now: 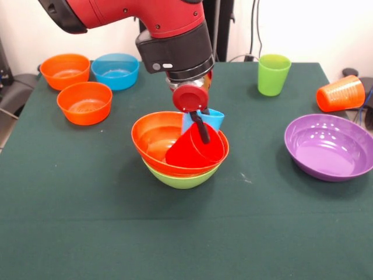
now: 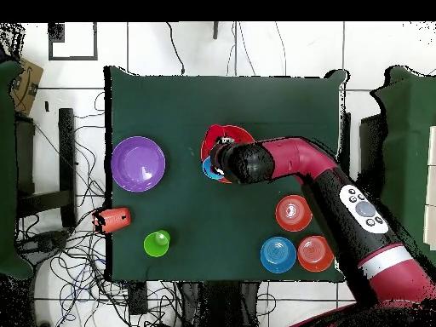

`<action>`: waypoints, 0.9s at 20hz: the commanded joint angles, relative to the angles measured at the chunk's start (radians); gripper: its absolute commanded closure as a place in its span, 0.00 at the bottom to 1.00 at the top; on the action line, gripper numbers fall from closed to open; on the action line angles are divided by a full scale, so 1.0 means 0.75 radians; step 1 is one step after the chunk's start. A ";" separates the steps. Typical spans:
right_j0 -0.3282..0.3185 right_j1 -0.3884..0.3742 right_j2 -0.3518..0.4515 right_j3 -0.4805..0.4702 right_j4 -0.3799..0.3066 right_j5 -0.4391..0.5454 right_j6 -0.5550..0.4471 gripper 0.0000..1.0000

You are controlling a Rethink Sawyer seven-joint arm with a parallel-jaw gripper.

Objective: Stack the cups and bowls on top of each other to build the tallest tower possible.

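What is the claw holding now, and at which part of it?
The claw appears to grip the red cup at its rim, the cup lying tilted inside the orange-red bowl.

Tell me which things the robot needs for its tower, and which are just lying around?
Needed: orange-red bowl in green bowl, red cup, blue cup, gripper, green cup, tipped orange cup, purple bowl, two small orange bowls, small blue bowl.

Lying around: cables on the floor beside the table.
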State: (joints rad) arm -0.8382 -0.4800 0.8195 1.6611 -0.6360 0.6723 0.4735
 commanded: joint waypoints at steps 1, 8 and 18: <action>0.067 -0.014 -0.101 -0.092 -0.097 0.122 -0.045 0.00; 0.068 -0.014 -0.104 -0.091 -0.095 0.125 -0.049 0.00; 0.050 -0.041 -0.101 -0.081 -0.087 0.145 -0.070 0.00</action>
State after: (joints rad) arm -0.8233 -0.4810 0.8136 1.6565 -0.6360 0.6725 0.4735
